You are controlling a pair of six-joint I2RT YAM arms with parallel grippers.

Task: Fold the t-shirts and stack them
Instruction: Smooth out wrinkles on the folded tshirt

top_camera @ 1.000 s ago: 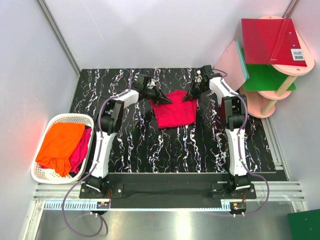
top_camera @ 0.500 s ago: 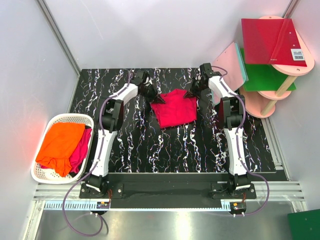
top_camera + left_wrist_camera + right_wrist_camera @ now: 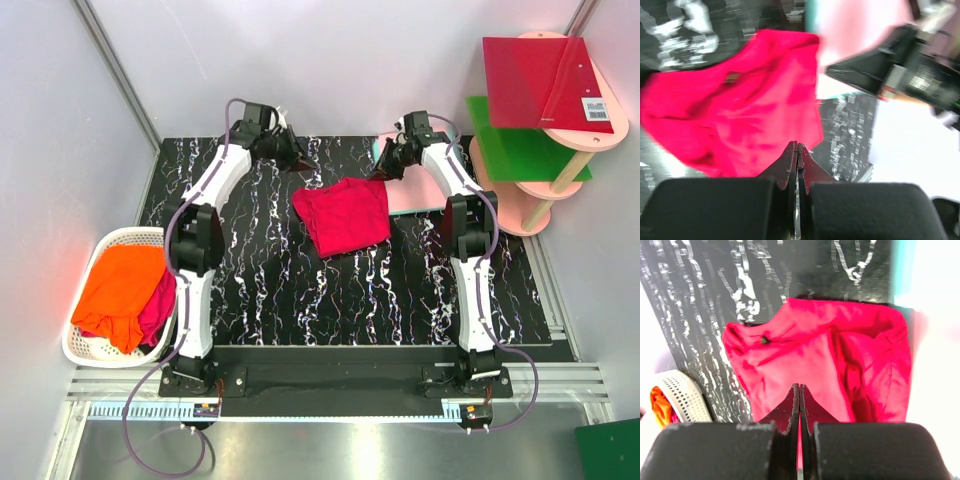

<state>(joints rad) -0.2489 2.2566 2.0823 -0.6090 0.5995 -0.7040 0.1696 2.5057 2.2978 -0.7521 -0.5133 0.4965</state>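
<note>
Top external: crimson t-shirt (image 3: 342, 215) between the two closed jaws, ungripped.

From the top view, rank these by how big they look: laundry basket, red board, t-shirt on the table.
1. laundry basket
2. red board, though it sits raised on the shelf, nearer the camera, so this rank is unsure
3. t-shirt on the table

White barcode sticker (image 3: 596, 108) on the red board (image 3: 535, 80), print seemingly too small to read
</note>
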